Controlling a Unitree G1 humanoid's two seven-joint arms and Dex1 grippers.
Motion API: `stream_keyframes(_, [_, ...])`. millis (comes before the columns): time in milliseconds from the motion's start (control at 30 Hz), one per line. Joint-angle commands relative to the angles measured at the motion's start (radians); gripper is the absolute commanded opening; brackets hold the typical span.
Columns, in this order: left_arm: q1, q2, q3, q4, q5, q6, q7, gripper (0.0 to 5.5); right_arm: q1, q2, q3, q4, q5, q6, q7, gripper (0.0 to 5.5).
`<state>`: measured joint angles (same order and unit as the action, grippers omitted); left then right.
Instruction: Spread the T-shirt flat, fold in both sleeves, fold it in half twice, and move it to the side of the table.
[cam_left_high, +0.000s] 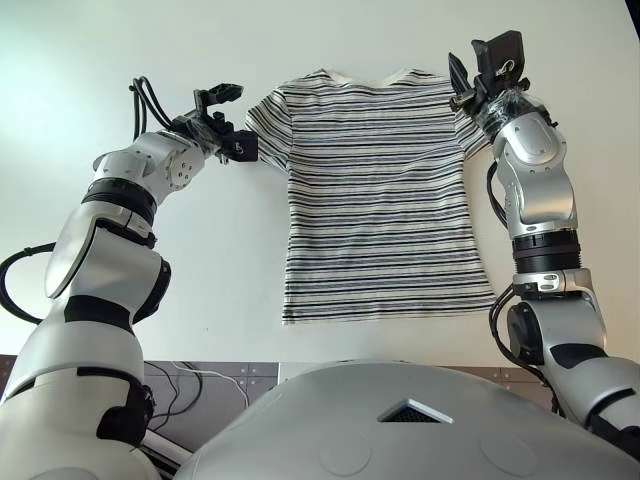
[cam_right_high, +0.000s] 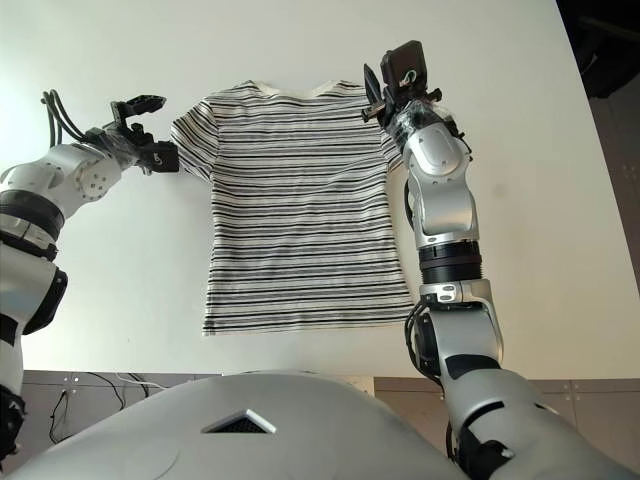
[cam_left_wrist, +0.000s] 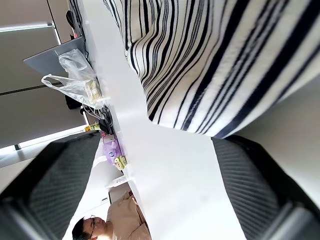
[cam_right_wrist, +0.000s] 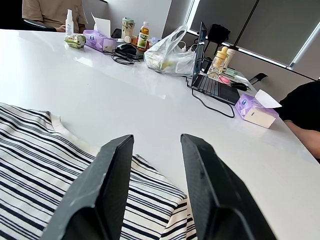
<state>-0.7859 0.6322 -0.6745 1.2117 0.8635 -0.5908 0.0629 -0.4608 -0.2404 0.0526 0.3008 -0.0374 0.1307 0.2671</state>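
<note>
A black-and-white striped T-shirt (cam_left_high: 375, 190) lies spread flat on the white table (cam_left_high: 120, 60), collar away from me and both sleeves out. My left gripper (cam_left_high: 245, 120) is at the edge of the shirt's left sleeve (cam_left_wrist: 210, 65). It is open, with its dark fingers (cam_left_wrist: 55, 185) wide apart and the sleeve hem just beyond them. My right gripper (cam_left_high: 458, 82) hangs over the shirt's right shoulder by the sleeve. It is open too, and its two fingers (cam_right_wrist: 105, 185) stand apart well above the striped cloth.
Bare tabletop lies to the left and right of the shirt and beyond the collar. Farther along the table are a clear plastic bag (cam_right_wrist: 167, 52), a laptop (cam_right_wrist: 210, 80), tissue boxes (cam_right_wrist: 255, 110) and bottles. The table's front edge (cam_left_high: 230, 362) is close to me.
</note>
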Motion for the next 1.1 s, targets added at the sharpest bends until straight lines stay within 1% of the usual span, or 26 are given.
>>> stream_keyframes(33, [0.082, -0.006, -0.036, -0.01, 0.013, -0.06, -0.032, 3.48, -0.016, 0.003, 0.001, 0.007, -0.004, 0.008, -0.001, 1.7])
stream_keyframes(133, [0.083, 0.003, -0.034, -0.025, 0.012, -0.067, 0.002, 2.99, -0.016, 0.001, 0.0, 0.02, -0.007, 0.003, -0.004, 1.7])
stream_keyframes(333, [0.087, 0.001, -0.034, -0.004, 0.008, -0.014, 0.027, 1.93, -0.017, 0.003, -0.002, 0.027, -0.007, 0.002, -0.009, 1.7])
stream_keyframes(500, [0.108, -0.002, -0.008, 0.0, -0.025, 0.025, 0.046, 1.12, -0.013, 0.005, 0.002, 0.031, -0.008, -0.001, -0.005, 1.7])
stream_keyframes(700, [0.16, 0.017, 0.032, -0.082, -0.057, 0.036, 0.077, 0.2, 0.009, 0.005, 0.004, 0.014, -0.008, 0.004, -0.006, 1.7])
stream_keyframes(733, [0.164, 0.014, 0.036, -0.093, -0.059, 0.035, 0.078, 0.12, 0.011, 0.006, 0.004, 0.012, -0.008, 0.005, -0.007, 1.7])
stream_keyframes(933, [0.175, -0.004, 0.037, -0.109, -0.057, 0.023, 0.078, 0.12, 0.007, 0.003, 0.0, 0.016, -0.007, 0.007, -0.006, 1.7])
stream_keyframes(1100, [0.198, 0.021, 0.087, -0.19, -0.073, 0.055, 0.161, 0.12, 0.006, 0.006, 0.0, 0.019, -0.008, 0.008, -0.012, 1.7])
